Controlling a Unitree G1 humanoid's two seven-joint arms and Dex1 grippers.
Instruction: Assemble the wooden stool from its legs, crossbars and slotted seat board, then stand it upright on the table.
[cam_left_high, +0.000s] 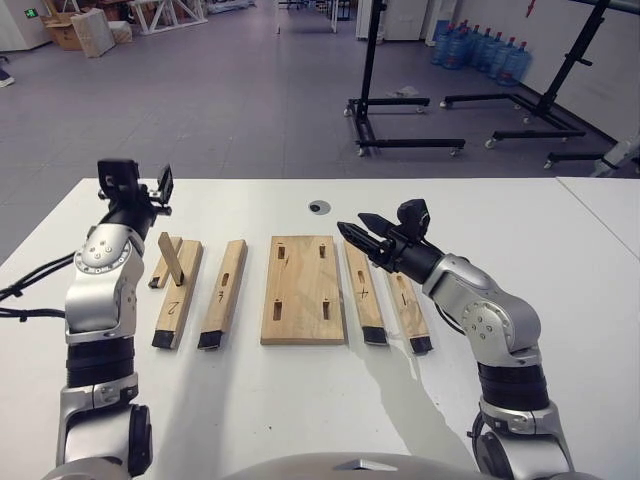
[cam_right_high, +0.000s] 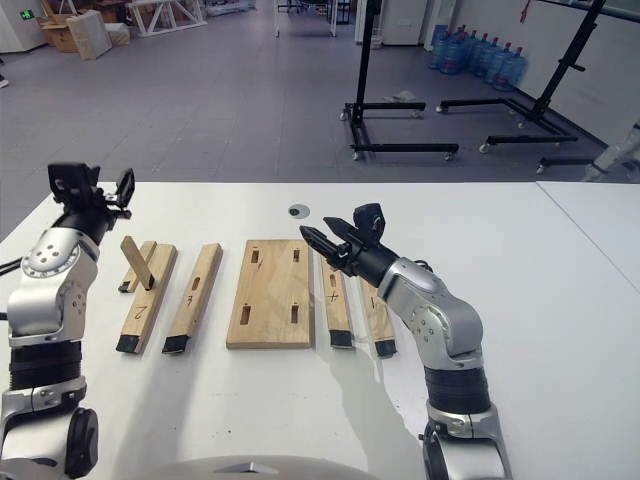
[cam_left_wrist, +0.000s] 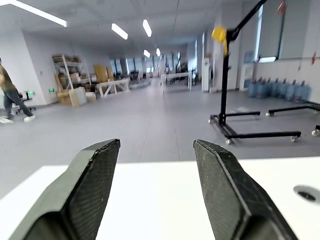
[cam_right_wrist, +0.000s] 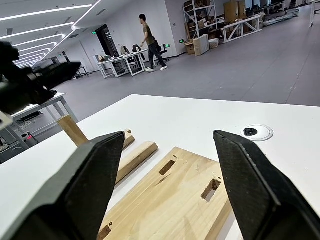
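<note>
The slotted seat board (cam_left_high: 303, 290) lies flat mid-table. Two legs (cam_left_high: 178, 295) (cam_left_high: 223, 295) lie to its left and two more (cam_left_high: 364, 293) (cam_left_high: 408, 312) to its right. A short crossbar (cam_left_high: 172, 258) leans tilted on the leftmost leg, and another short piece (cam_left_high: 157, 274) lies beside it. My right gripper (cam_left_high: 355, 224) hangs open and empty well above the right legs, pointing at the board (cam_right_wrist: 175, 200). My left gripper (cam_left_high: 150, 192) is open and empty above the table's far left, beyond the crossbar, with its fingers (cam_left_wrist: 95, 190) aimed past the far edge.
A round cable grommet (cam_left_high: 319, 207) sits in the table beyond the board. The white tabletop (cam_left_high: 300, 400) is bare in front of the parts and to the right. Black wheeled stands (cam_left_high: 400, 130) are on the floor behind the table.
</note>
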